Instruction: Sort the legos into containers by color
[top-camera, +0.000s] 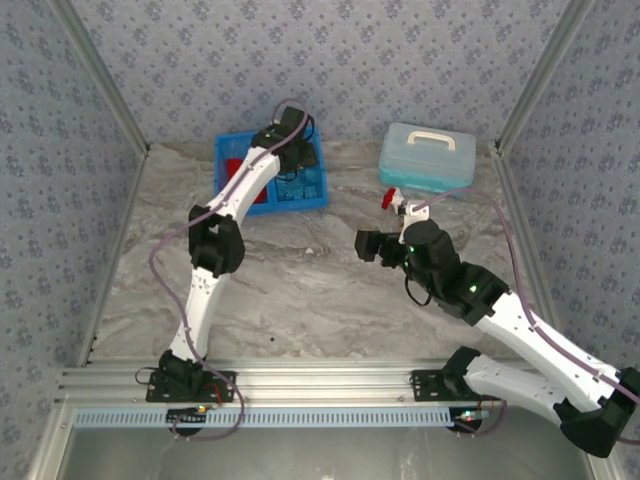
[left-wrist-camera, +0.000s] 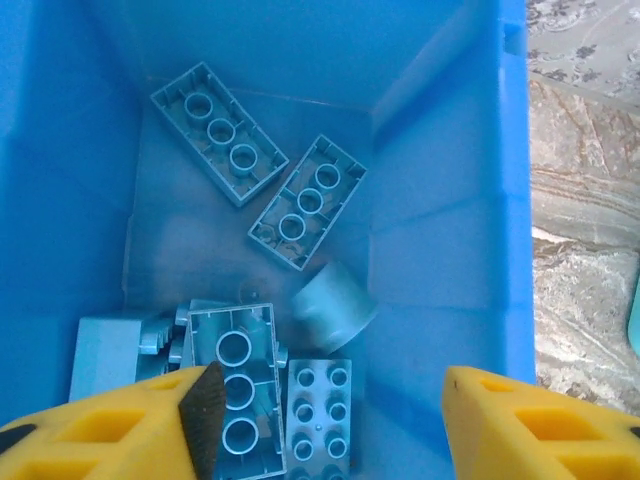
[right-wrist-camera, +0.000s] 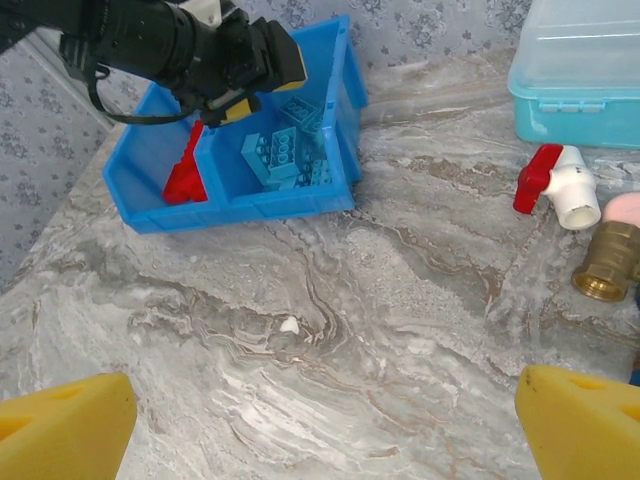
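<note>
In the overhead view the blue tray (top-camera: 222, 150) sits in the upper left of the frame, against the back of the marble table (top-camera: 300, 290). Its left compartment (top-camera: 228, 185) holds the red bricks (top-camera: 238, 167), and its right compartment (top-camera: 318, 160) holds the light blue bricks (top-camera: 300, 187). The left gripper (top-camera: 286, 140) hangs over the right compartment.

From the left wrist, the yellow fingers (left-wrist-camera: 110, 425) fill the bottom corners of the frame and stand well apart with nothing between them. Below them several light blue bricks (left-wrist-camera: 220, 133) lie loose on the compartment floor, some with their undersides up, and a curved light blue piece (left-wrist-camera: 335, 305) lies near the middle.

In the right wrist view the tray (right-wrist-camera: 230, 207) is at the upper left, with the red bricks (right-wrist-camera: 185, 175) in its left half, the light blue bricks (right-wrist-camera: 285, 155) in its right half and the left gripper (right-wrist-camera: 262, 95) above them.

Right of centre in the overhead view, the right gripper (top-camera: 365, 245) hovers above bare table, well apart from the tray. Its yellow fingers (right-wrist-camera: 65, 425) are spread as wide as the frame and hold nothing.

At the upper right stands a pale lidded box (top-camera: 427, 157). Just below it lies a red and white valve (right-wrist-camera: 555, 185) with a brass fitting (right-wrist-camera: 610, 262) beside it.
</note>
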